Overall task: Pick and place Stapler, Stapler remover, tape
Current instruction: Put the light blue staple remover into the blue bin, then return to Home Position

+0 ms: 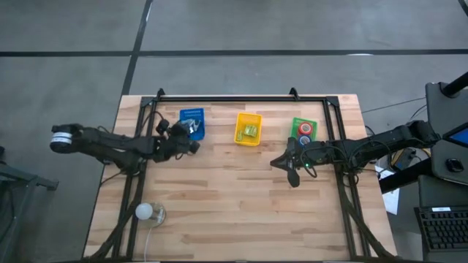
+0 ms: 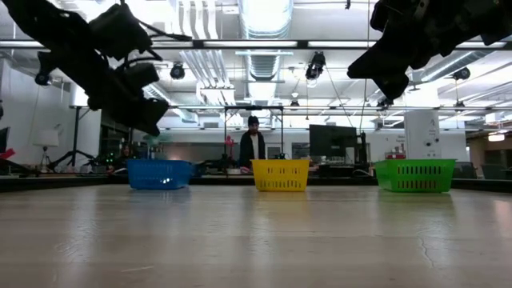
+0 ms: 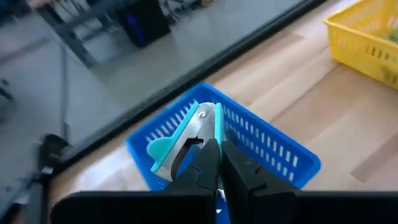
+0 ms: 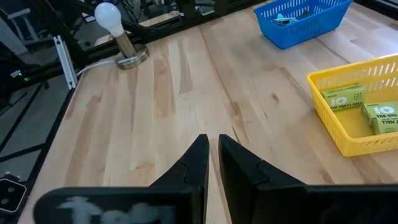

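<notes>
The stapler remover [image 3: 177, 146], teal with metal jaws, lies inside the blue bin [image 1: 192, 123], leaning on a wall. My left gripper [image 3: 219, 144] is shut and hovers just before that bin's near side [image 1: 193, 145], holding nothing. Red and blue tape rolls [image 1: 305, 133] lie in the green bin [image 1: 304, 120]. The yellow bin [image 1: 248, 128] holds green boxes [image 4: 367, 106]. A stapler lies in the blue bin by the remover, mostly hidden by my left gripper. My right gripper [image 4: 212, 140] is shut and empty above bare wood, near the green bin [image 1: 293, 177].
A lamp with a white bulb [image 1: 145, 212] stands near the table's front left corner. A black frame [image 1: 241, 97] runs along the far edge behind the three bins. Bare wood [image 1: 234, 204] fills the middle and the near half. A person [image 2: 253, 148] stands in the room beyond.
</notes>
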Controlling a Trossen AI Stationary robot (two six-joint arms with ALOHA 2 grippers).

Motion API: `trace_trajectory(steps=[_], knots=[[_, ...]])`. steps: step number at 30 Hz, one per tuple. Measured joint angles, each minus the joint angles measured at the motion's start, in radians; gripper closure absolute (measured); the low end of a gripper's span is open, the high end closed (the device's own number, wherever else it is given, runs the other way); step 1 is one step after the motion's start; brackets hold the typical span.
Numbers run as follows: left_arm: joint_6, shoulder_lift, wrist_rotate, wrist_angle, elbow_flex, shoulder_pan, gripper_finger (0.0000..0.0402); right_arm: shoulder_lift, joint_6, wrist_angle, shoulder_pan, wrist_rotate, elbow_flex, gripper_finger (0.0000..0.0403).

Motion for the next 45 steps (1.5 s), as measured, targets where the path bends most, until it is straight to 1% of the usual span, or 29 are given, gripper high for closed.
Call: trace_trajectory(steps=[4,11,15,19,22,25,30,35,39,42,45], knots=[[-0.005,0.002,0.13,0.051,-0.015,0.056,0.0388,0.0,-0.002,0.002,0.0,0.0,0.0,0.0369],[-0.025,0.004,0.175,0.071,-0.019,0.104,0.0387,0.0,-0.002,0.004,0.0,0.001,0.0,0.0369],[-0.034,0.004,0.296,0.07,-0.023,0.134,0.0387,0.0,-0.002,0.004,0.0,0.002,-0.001,0.0369],[-0.041,0.004,0.309,0.071,-0.025,0.152,0.0387,0.0,-0.002,0.004,0.0,0.003,-0.001,0.0369],[-0.08,0.004,0.31,0.076,-0.025,0.161,0.0387,0.0,-0.002,0.004,0.0,0.003,-0.001,0.0369],[-0.088,0.005,0.339,0.077,-0.025,0.162,0.0382,0.0,-0.002,0.004,0.0,0.003,-0.003,0.0369],[-0.091,0.025,0.37,0.077,-0.025,0.163,0.0357,0.0,-0.002,0.004,0.0,0.003,-0.004,0.0369],[-0.086,0.034,0.343,0.089,-0.025,0.166,0.0327,0.0,0.0,0.004,0.0,0.002,-0.005,0.0369],[-0.064,0.015,0.346,0.114,-0.014,0.161,0.0317,0.0,0.0,0.003,0.0,0.002,-0.005,0.0369],[-0.06,-0.004,0.393,0.117,0.007,0.144,0.0323,0.0,0.043,-0.004,-0.001,0.004,-0.007,0.0369],[-0.048,-0.008,0.495,0.184,0.011,0.113,0.0347,0.001,0.051,-0.01,-0.002,0.027,-0.009,0.0369]])
